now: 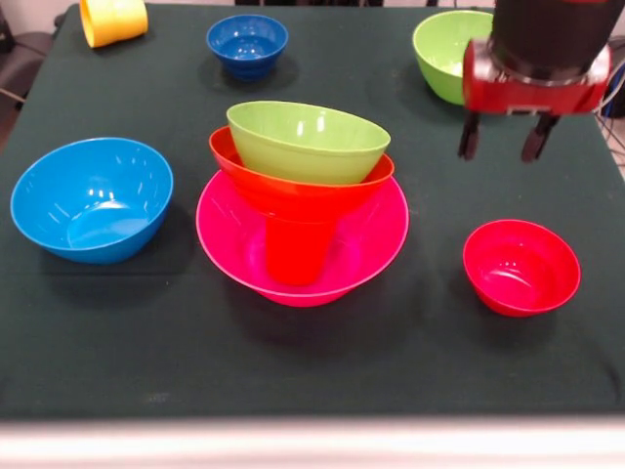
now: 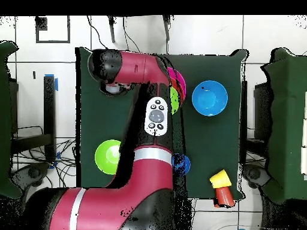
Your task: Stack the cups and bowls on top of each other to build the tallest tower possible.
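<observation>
At the table's middle stands the tower (image 1: 301,210): a wide pink bowl (image 1: 376,244) as base, a red cup (image 1: 296,252) standing in it, an orange bowl (image 1: 293,191) resting on the cup, and a lime green bowl (image 1: 308,140) nested in that, both upper bowls tilted rather than level. To the right of it in the front view, set apart on the cloth, sits the small red bowl (image 1: 520,267), upright with its mouth up. Above that bowl and a little farther back hangs the gripper (image 1: 502,137), its two dark fingers (image 1: 470,137) spread apart with nothing between them. So the nearest loose piece lies below and slightly forward of the fingertips, and being round it has no long axis to line up with; I judge that a descent onto its rim would be the natural next move, then a carry leftwards to the tilted top of the pile, where a slanted seat could let it slide. Farther out lie the light blue bowl (image 1: 90,198) at the left, the small dark blue bowl (image 1: 247,43) at the back, a second lime green bowl (image 1: 444,51) behind the gripper, and a yellow cup (image 1: 113,20) on its side in the far left corner, all on the dark green table (image 1: 312,362).
</observation>
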Motion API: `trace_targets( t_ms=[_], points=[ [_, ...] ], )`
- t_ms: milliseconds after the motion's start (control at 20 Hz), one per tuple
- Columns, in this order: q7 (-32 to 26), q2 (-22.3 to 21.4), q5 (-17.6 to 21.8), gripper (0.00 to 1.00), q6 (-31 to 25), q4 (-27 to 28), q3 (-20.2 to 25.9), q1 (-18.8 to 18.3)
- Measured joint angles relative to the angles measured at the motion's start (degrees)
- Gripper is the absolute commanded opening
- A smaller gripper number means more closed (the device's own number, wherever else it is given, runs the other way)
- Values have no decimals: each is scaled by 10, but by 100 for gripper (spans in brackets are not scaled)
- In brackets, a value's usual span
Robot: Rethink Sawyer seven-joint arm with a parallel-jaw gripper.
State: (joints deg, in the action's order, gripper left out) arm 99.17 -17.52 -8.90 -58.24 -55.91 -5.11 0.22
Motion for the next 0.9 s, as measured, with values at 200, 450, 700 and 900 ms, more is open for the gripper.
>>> trace_targets(
  t_ms=[200,450,700,900],
  points=[
    [0,19,0,100,58,0,0,-6],
    [0,37,0,100,92,0,0,-15],
    [0,53,0,100,107,-1,0,-23],
    [0,61,0,100,115,-2,2,-26]
  ],
)
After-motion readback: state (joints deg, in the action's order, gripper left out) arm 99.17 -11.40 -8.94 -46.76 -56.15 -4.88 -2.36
